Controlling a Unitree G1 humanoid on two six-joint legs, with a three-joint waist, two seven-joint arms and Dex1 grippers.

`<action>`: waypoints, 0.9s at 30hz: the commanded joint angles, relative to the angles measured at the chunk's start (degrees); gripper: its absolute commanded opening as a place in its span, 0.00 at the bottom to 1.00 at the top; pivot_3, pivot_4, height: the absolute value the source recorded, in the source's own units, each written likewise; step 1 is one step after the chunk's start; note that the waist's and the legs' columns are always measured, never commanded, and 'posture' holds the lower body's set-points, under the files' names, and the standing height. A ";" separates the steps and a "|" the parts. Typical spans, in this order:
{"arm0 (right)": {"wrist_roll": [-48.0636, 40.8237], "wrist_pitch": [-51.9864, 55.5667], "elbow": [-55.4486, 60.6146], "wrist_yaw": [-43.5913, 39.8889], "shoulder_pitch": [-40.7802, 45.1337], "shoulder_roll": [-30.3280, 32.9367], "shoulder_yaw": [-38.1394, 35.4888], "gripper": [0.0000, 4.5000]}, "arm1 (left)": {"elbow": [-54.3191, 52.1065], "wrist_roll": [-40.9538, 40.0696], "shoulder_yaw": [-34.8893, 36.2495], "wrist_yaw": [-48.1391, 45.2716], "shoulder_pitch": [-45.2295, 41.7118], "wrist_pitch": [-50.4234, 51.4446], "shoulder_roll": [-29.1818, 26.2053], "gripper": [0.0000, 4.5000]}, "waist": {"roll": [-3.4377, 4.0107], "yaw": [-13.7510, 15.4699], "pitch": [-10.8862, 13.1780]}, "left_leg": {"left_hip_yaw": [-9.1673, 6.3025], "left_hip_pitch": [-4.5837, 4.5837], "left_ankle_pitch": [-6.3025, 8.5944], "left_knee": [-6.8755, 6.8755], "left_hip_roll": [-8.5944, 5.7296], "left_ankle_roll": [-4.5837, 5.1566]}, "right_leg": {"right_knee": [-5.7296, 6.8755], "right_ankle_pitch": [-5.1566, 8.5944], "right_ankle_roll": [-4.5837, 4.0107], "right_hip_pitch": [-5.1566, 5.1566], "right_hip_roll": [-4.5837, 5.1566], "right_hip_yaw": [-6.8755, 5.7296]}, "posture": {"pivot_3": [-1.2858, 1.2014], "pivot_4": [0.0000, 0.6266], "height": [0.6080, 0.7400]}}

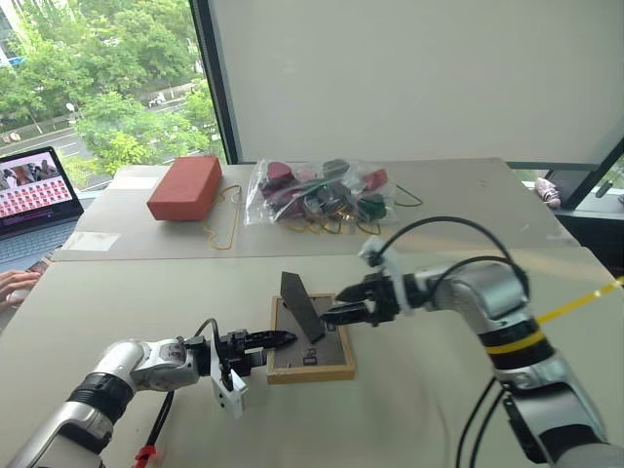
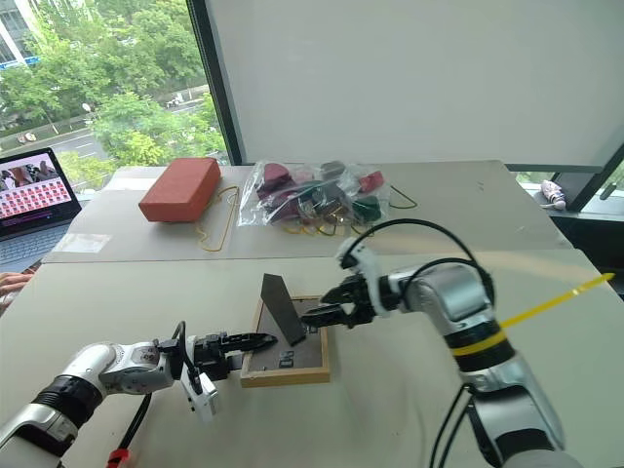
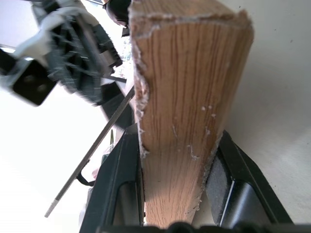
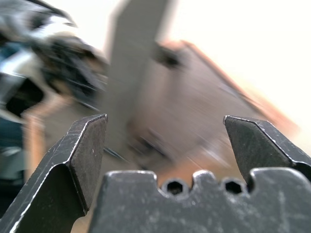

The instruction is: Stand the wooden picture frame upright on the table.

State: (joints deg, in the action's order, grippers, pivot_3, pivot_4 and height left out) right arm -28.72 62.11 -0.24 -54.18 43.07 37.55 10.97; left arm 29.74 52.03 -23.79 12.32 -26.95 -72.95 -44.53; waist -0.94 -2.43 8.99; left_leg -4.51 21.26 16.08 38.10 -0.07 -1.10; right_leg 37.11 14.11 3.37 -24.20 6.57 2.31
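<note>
1. The frame (image 1: pixel 310 339) lies face down on the surface (image 1: pixel 146 292), low and centre in the head views, its dark back up and its stand (image 1: pixel 301 305) swung up and tilted toward upper left.
2. The left gripper (image 1: pixel 265 341) comes in from lower left, pointing right along the surface. Its fingers (image 3: pixel 121 194) are clamped on the frame's left wooden edge; the wrist view shows wood grain pinched between the two pads.
3. The right gripper (image 1: pixel 336 310) sits just right of the stand, above the frame's upper right part, pointing left and slightly down. Its fingers (image 4: pixel 87 145) are spread wide and hold nothing; the stand shows between them in its wrist view, a little way ahead and not touching.
4. The frame's long axis runs roughly from near edge to far edge in the head views, across the left fingers' line of reach.
5. Judgement: the stand is already opened, so what remains is tipping the frame up onto its bottom edge and stand. The left arm has the grip and is the one placed to lift; the free right gripper is nearest the stand and could steady it.
6. Risk: the pinch is at one edge only, so the frame may pivot or slip as it rises.
</note>
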 commanded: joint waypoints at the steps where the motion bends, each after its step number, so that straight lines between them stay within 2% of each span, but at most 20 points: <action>1: 9.96 -23.85 7.41 -1.14 -8.74 8.54 -2.90 0.99 | 1.82 1.36 -1.31 -0.90 1.76 0.46 -0.60 0.25 | 0.03 0.05 -0.02 | 0.00 0.00 0.00 0.00 0.00 0.00 | 0.00 0.00 0.00 0.00 0.00 0.00 | 0.52 0.24 1.00; 3: 13.64 -34.73 11.93 -2.74 -15.43 11.86 -2.80 0.99 | 1.87 1.54 -1.33 -0.81 1.88 0.54 -0.77 0.25 | 0.04 0.15 -0.03 | 0.00 0.00 0.02 -0.03 0.02 0.04 | -0.04 0.01 0.01 0.00 -0.01 -0.01 | 0.52 0.24 1.00; 5: 21.80 -51.33 15.16 -1.08 -22.26 14.14 -0.30 0.99 | 1.87 1.38 -1.30 -0.80 1.96 0.45 -0.93 0.25 | 0.16 -0.27 -0.09 | 0.07 -0.03 0.03 -0.05 0.02 0.04 | -0.05 0.01 0.02 0.00 0.00 0.04 | 0.52 0.24 1.00; 6: 26.05 -59.43 16.26 0.37 -24.79 14.20 1.41 0.99 | 1.96 1.21 -1.28 -0.83 1.96 0.40 -0.95 0.25 | 0.16 -0.46 -0.09 | 0.13 -0.09 0.03 -0.05 0.02 0.05 | -0.05 0.01 0.02 0.00 0.00 0.09 | 0.52 0.24 1.00; 8: 31.16 -68.86 16.67 2.46 -27.28 13.40 3.12 0.99 | 2.10 0.97 -1.24 -0.86 1.93 0.28 -1.05 0.25 | 0.16 -0.61 -0.09 | 0.25 -0.21 -0.01 -0.02 0.03 -0.01 | -0.15 0.01 0.02 0.03 0.00 0.13 | 0.52 0.24 1.00; 10: 39.08 -78.14 16.40 9.03 -27.57 9.87 5.54 0.99 | 2.46 0.12 -1.29 -1.22 1.81 -0.05 -1.01 0.25 | 0.14 -0.75 -0.09 | 0.25 -0.29 -0.07 0.01 0.04 -0.11 | -0.11 0.01 0.00 0.09 -0.01 0.14 | 0.52 0.24 1.00; 15: 47.95 -87.22 16.94 16.25 -26.62 3.61 7.50 0.99 | 2.44 -1.94 -1.11 -2.40 1.62 -0.66 -1.04 0.25 | 0.14 -0.53 -0.09 | 0.25 -0.39 -0.09 0.01 0.05 -0.15 | -0.09 -0.01 -0.02 0.15 -0.03 0.14 | 0.52 0.24 1.00; 20: 51.83 -90.05 16.35 17.81 -26.47 0.59 8.87 0.99 | 2.56 -4.10 -0.68 -4.02 1.54 -0.85 -1.08 0.25 | 0.13 -0.09 -0.08 | 0.24 -0.28 -0.08 0.01 0.04 -0.14 | -0.16 -0.01 -0.03 0.09 -0.02 0.13 | 0.52 0.24 1.00; 23: 52.76 -91.06 15.83 18.14 -27.10 -0.13 8.95 0.84 | 2.54 -5.14 -0.52 -5.03 1.53 -0.71 -0.97 0.25 | 0.13 -0.10 -0.09 | 0.24 -0.29 -0.08 0.01 0.04 -0.13 | -0.20 -0.01 -0.03 0.11 -0.02 0.13 | 0.52 0.24 1.00; 24: 53.13 -91.39 15.90 18.26 -27.31 -0.22 8.91 0.70 | 2.58 -5.56 -0.47 -5.40 1.53 -0.60 -0.91 0.25 | 0.14 -0.10 -0.08 | 0.24 -0.29 -0.08 0.01 0.04 -0.13 | -0.20 -0.01 -0.03 0.11 -0.02 0.13 | 0.52 0.24 1.00; 26: 53.32 -91.70 16.13 18.30 -27.68 -0.39 8.83 0.62 | 2.74 -6.34 -0.41 -6.04 1.52 -0.43 -0.81 0.25 | 0.13 -0.13 -0.08 | 0.24 -0.29 -0.08 0.01 0.04 -0.13 | -0.20 -0.01 -0.03 0.11 -0.03 0.13 | 0.52 0.24 1.00; 27: 53.38 -91.92 16.33 18.34 -27.83 -0.49 8.76 0.54 | 2.71 -6.67 -0.36 -6.32 1.53 -0.37 -0.75 0.25 | 0.14 -0.14 -0.08 | 0.24 -0.29 -0.08 0.01 0.04 -0.13 | -0.20 -0.01 -0.03 0.11 -0.03 0.13 | 0.52 0.24 1.00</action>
State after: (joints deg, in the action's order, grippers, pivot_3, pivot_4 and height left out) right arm 25.35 -27.80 13.60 -37.75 14.75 37.98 20.32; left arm 31.76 45.45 -23.60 8.05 -26.26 -73.69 -45.12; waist -0.81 -2.57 8.91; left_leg -4.26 20.97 16.01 38.12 -0.03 -1.23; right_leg 36.91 14.10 3.34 -24.09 6.54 2.44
